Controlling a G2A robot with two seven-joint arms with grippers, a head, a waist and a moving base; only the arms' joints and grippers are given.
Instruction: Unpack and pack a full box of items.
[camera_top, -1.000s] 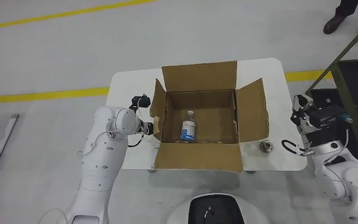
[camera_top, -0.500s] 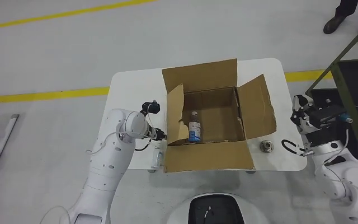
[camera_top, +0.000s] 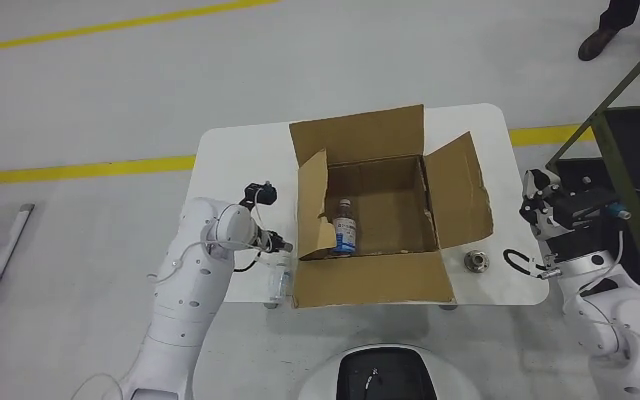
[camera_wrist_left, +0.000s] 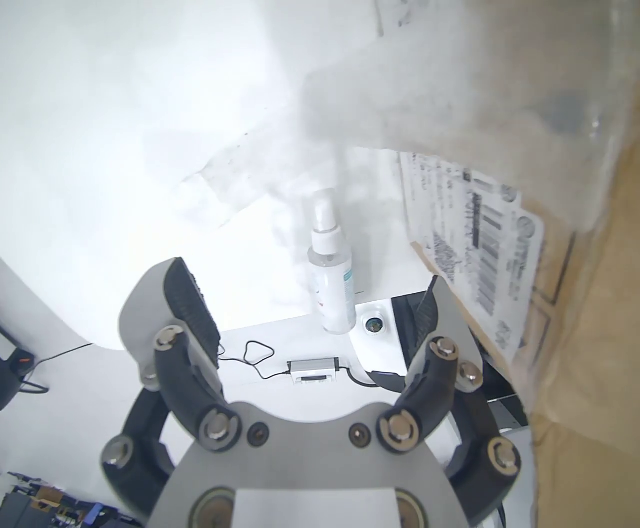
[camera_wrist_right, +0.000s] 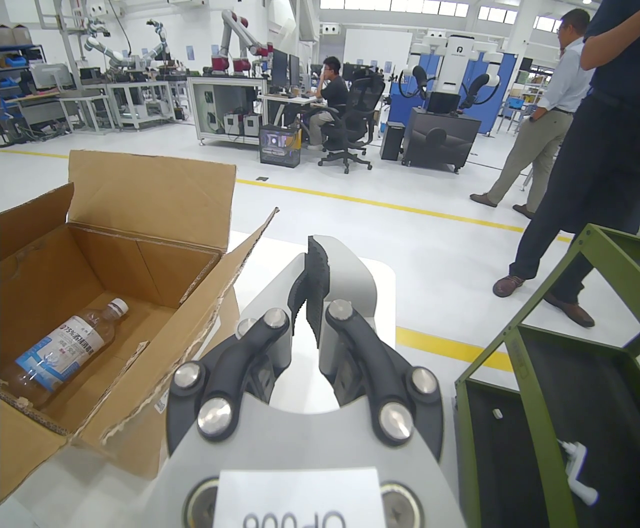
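We see the cardboard box (camera_top: 370, 280) open on the white tabletop (camera_top: 240, 160). Far flap is laid back, right flap splayed outward, near flap folded down over the front. The left flap (camera_top: 312, 200) stands up, tilted in over the opening.

One item is in the box: a clear bottle (camera_top: 343, 225) with a white cap and a blue-and-white label. It lies on its side on the box floor, near the left wall, cap toward the far side. The right wrist view has the same bottle (camera_wrist_right: 65, 345) flat on the bottom.

The left gripper (camera_top: 283, 244) sits outside the box, just beside the left flap and low over the tabletop. Its fingers (camera_wrist_left: 192, 295) are apart, with nothing between them. In the left wrist view the labelled outer wall of the box (camera_wrist_left: 490, 250) is close alongside one finger.

A small spray bottle (camera_wrist_left: 331, 280) lies on the tabletop past the left gripper (camera_wrist_left: 306, 292), base at the near edge, nozzle pointing away from that edge. From the top view it is just beside the box's near-left corner; we can't tell whether it touches the box.

The right gripper (camera_wrist_right: 315, 270) is off to the right of the box, near the tabletop's right edge. Its fingers are pressed together and hold nothing.

A small round metal part (camera_top: 477, 262) rests on the tabletop right of the box, apart from it. A green rack (camera_wrist_right: 525, 350) stands off the tabletop's right edge.
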